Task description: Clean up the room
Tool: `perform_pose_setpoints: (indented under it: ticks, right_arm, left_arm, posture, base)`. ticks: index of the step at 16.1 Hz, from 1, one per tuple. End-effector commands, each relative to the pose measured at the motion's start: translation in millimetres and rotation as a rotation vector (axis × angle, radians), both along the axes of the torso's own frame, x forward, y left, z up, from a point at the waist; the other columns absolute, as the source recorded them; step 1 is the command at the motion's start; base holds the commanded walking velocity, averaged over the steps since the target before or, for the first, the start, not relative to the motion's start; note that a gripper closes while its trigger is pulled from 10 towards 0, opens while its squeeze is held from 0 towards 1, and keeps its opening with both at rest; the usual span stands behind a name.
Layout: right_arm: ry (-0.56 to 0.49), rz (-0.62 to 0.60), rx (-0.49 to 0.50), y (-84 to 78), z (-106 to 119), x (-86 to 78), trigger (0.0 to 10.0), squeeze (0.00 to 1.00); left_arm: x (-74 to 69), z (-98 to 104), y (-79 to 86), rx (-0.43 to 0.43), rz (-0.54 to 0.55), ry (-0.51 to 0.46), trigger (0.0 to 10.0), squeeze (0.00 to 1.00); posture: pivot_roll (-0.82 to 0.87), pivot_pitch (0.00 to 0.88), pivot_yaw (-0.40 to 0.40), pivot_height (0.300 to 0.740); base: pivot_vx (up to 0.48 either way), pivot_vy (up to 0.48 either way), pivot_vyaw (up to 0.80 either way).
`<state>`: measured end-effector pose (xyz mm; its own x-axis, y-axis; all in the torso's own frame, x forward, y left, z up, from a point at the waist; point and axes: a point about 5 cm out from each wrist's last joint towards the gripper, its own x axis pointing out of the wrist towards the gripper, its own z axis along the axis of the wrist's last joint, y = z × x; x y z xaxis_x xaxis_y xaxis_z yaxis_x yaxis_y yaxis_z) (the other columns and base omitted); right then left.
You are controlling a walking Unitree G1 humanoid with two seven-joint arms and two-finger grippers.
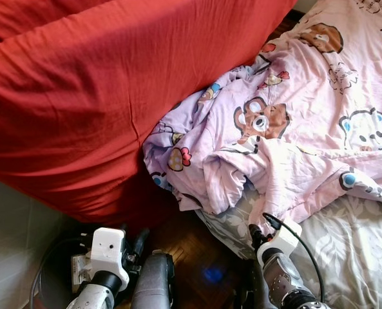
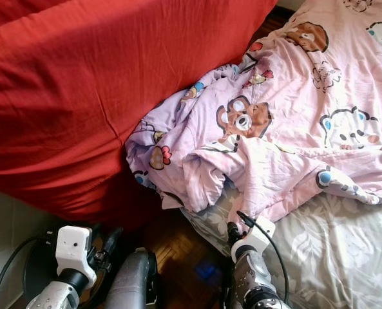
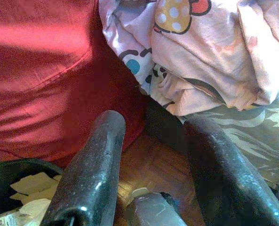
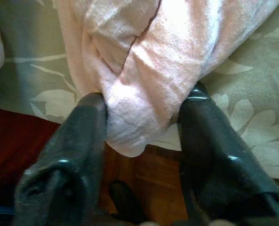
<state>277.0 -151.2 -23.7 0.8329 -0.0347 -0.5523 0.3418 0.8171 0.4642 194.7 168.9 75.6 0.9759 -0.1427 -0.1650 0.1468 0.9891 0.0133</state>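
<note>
Right gripper at lower centre-right, fingers spread around a hanging fold of the pink cartoon blanket, touching it both sides. Blanket sprawls across the right half on the grey floral sheet, against the red cushion. Left gripper low at bottom left, fingers apart, holding nothing.

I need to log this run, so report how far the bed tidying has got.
Done: nothing visible yet; the pink cartoon blanket lies crumpled across the grey floral sheet and against the red cushion.
In hand: the right gripper has its fingers on either side of a hanging fold of the blanket at the bed edge.
Left: the left gripper hangs open over the wooden floor; the blanket is yet to be straightened.
</note>
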Motion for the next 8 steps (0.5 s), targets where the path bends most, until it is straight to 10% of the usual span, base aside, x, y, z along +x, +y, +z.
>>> perform_pose_setpoints:
  ticks: [1, 8]
  right_arm:
    - [0.032, 0.002, 0.026, 6.0, -8.2, -9.3, 0.0, 0.00]
    - [-0.013, -0.008, 0.013, 2.1, 0.0, -0.3, 0.0, 0.00]
  left_arm:
    - [-6.1, -4.2, 3.7, 0.019, 0.013, 0.035, 10.0, 0.00]
    - [-0.4, -5.8, 3.1, 0.020, 0.015, 0.032, 10.0, 0.00]
  posture:
    - [0.18, 0.322, 0.092, 0.647]
    - [0.18, 0.294, 0.086, 0.647]
  base:
    - [0.000, 0.000, 0.00]
    - [0.000, 0.000, 0.00]
